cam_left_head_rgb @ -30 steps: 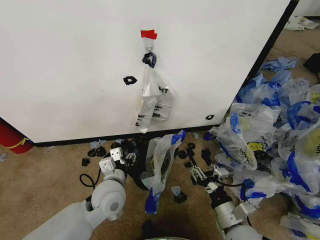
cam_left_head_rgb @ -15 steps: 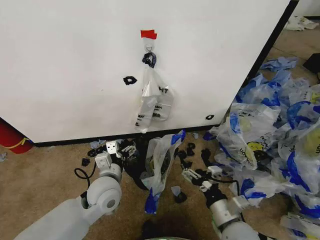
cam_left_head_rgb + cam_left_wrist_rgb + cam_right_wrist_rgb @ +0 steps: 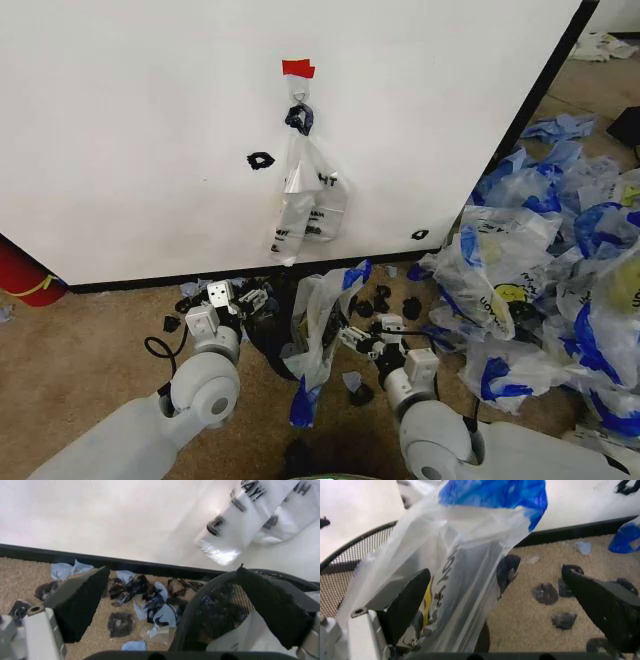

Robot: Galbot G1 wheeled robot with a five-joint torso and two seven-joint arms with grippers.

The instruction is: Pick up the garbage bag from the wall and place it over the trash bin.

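Since 1.0 s ago, right gripper (image 3: 352, 336) has swung from about 4 o'clock of the garbage bag (image 3: 322, 322) to sit just at its 3 o'clock edge. Left gripper (image 3: 244, 300) has edged slightly toward the wall (image 3: 150, 140); bag and bin unchanged.

Surroundings: black scrap lumps (image 3: 385, 300) litter the carpet (image 3: 80, 340) along the wall's base, at 2–3 o'clock of the bag, just beside the right gripper. More scraps with blue plastic shreds (image 3: 150, 607) lie at 9 o'clock of the bin. Massed blue-and-white bags (image 3: 540, 270) fill the floor at 3 o'clock, near the right arm. A narrower clear bag with dark lettering (image 3: 305, 200) hangs from the hook (image 3: 298, 92) under the red tape strip (image 3: 297, 68), directly at 12 o'clock of the bin. A red object (image 3: 25, 275) sits at the far 9 o'clock edge.

Containers: trash bin (image 3: 268, 335), black mesh wall visible in left wrist view (image 3: 210, 607). The garbage bag lies draped into and over its rim on the 3 o'clock side, blue handle (image 3: 355, 274) sticking up, another blue part (image 3: 303, 405) trailing to the floor at 6 o'clock. Right wrist view shows yellow print (image 3: 427, 602) through the film.

Right gripper: fingers (image 3: 600, 603) spread apart, bag film between them, not pinched. Left gripper: fingers (image 3: 80, 600) spread, bin rim between them, not closed on it.
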